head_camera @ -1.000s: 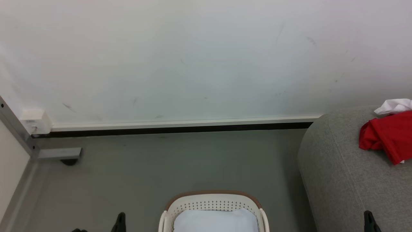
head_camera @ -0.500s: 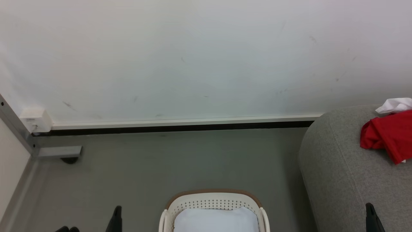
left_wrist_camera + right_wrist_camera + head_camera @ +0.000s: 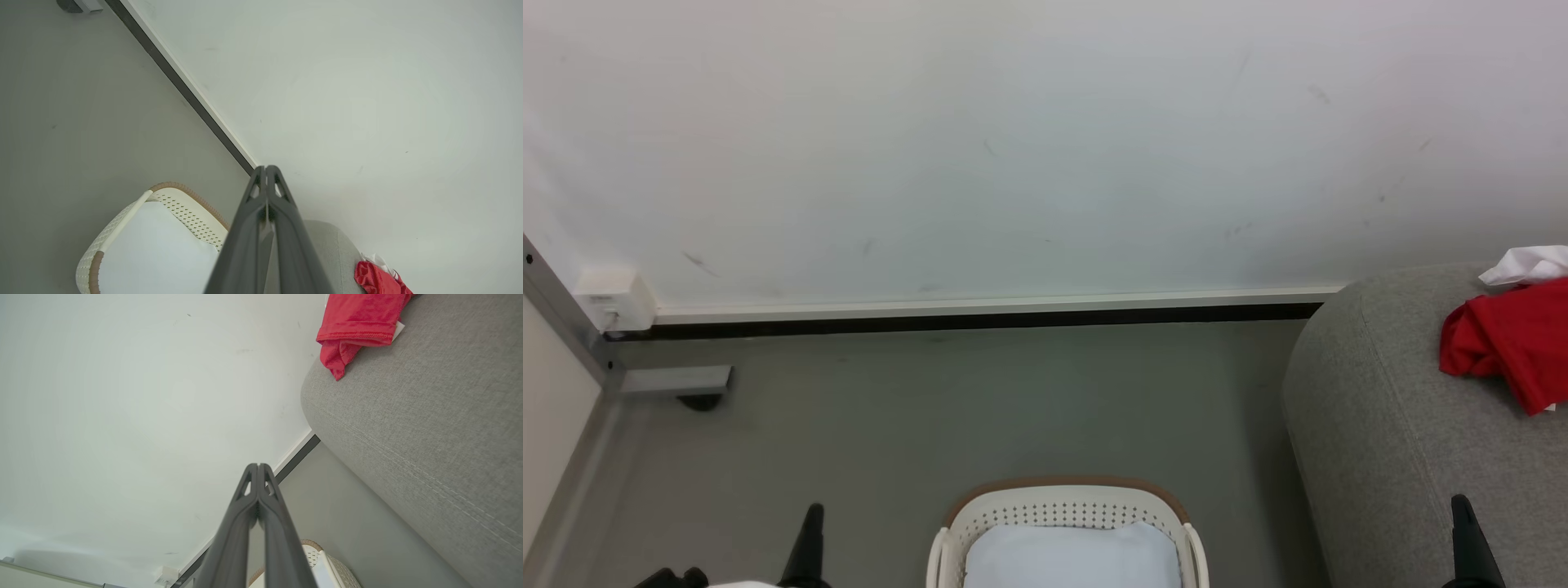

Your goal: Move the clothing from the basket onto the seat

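Observation:
The red clothing point(image 3: 1515, 345) with a white panel lies on the grey seat point(image 3: 1388, 433) at the right; the same clothing point(image 3: 359, 322) lies on the seat point(image 3: 429, 416) in the right wrist view, and a corner of the clothing point(image 3: 378, 281) appears low in the left wrist view. The cream basket point(image 3: 1066, 500) with a brown rim stands on the floor at bottom centre, holding a flat pale bluish-white sheet point(image 3: 1072, 557). My left gripper point(image 3: 810, 531) is shut, empty, left of the basket point(image 3: 179, 202). My right gripper point(image 3: 1463, 523) is shut, empty, over the seat's front.
A white wall point(image 3: 1013, 147) with a baseboard point(image 3: 980, 310) runs behind the grey floor point(image 3: 931, 408). A metal frame post and foot point(image 3: 670, 381) and a small white box point(image 3: 613, 298) stand at the left corner.
Both grippers have risen a little higher into the head view. The head camera has shifted slightly, so the scene sits a touch higher.

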Motion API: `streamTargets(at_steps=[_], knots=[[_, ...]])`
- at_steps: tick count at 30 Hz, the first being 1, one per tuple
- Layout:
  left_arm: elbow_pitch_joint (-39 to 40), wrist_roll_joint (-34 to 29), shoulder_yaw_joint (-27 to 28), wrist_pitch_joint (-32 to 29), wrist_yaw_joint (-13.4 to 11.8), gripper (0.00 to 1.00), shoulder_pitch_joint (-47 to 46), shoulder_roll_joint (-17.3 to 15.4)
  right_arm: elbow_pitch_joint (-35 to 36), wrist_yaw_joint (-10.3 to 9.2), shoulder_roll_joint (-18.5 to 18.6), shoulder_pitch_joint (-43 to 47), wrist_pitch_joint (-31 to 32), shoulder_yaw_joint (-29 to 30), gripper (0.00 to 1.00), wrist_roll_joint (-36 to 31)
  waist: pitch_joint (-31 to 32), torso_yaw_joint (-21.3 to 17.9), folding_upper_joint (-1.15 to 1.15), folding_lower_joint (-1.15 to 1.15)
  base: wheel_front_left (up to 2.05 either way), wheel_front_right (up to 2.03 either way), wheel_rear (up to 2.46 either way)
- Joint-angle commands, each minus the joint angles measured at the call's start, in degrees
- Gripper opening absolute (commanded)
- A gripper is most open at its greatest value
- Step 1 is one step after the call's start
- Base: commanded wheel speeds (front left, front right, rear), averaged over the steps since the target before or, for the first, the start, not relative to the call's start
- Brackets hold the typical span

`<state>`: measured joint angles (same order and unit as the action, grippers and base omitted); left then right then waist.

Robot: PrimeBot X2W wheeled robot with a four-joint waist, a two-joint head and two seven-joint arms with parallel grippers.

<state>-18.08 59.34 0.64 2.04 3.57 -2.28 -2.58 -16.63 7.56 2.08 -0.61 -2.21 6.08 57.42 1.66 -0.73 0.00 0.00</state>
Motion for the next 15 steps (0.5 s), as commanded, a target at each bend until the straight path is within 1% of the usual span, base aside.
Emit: streamTargets(at_steps=[1,15], knots=[[0.8,1.9,0.4,-0.2,0.4,0.00,-1.3,-0.3,0.9,-0.06,0.7,-1.3,0.4,0.2,0.00,1.5,0.0,0.0,0.00,0.00,0.00,0.00,0.00],[1.7,9.9,1.9,-2.5,1.3,0.00,-2.1,-0.3,1.4,-0.07,0.8,-2.4,2.6,0.3,0.00,10.2,-0.4,0.2,0.00,0.00,0.00,0.00,0.00]])
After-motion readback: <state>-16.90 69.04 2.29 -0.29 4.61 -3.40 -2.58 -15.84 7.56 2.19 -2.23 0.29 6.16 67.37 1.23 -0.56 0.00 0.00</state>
